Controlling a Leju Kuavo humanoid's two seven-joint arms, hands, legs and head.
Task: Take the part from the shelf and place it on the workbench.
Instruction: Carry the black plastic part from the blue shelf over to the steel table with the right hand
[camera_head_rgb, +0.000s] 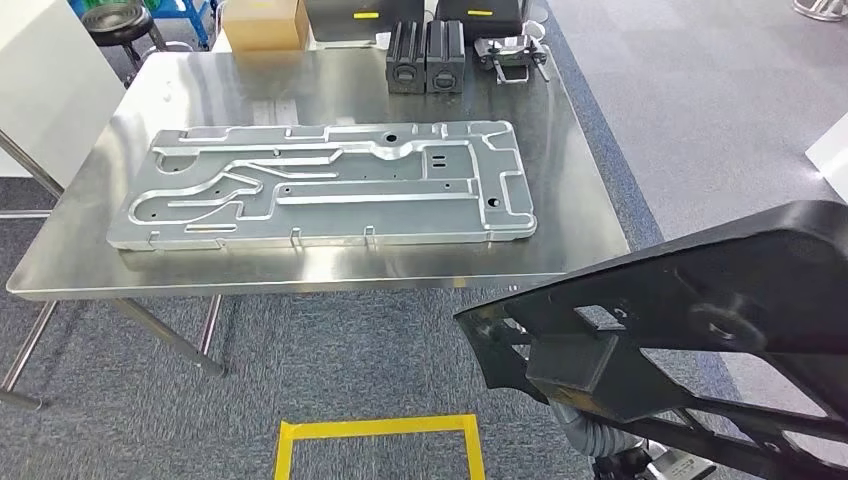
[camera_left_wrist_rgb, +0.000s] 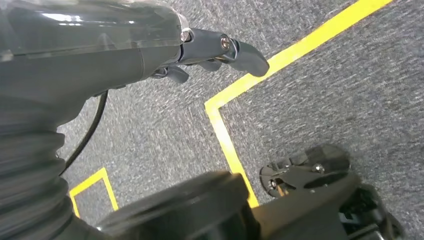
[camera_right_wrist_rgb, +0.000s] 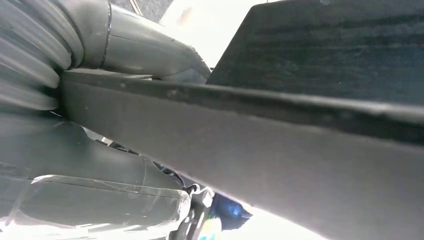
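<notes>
Part (camera_head_rgb: 700, 320) off the shelf: black ribbed frame gripped by right hand (camera_right_wrist_rgb: 125, 170), carried in air just short of workbench (camera_head_rgb: 560, 130) near-right corner. Left hand (camera_left_wrist_rgb: 200, 55) hanging over floor, fingers loosely curled, holding nothing. Placement outstanding; silver machined plate (camera_head_rgb: 320, 185) occupies bench centre.

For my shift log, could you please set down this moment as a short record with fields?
held part: black part, carried low on the robot's right, short of the workbench
right robot hand: grips the black part
left robot hand: holds nothing, hangs over the carpet with yellow tape
workbench: steel top, bearing a large silver plate
far edge: two dark blocks
task stage: part not yet placed
</notes>
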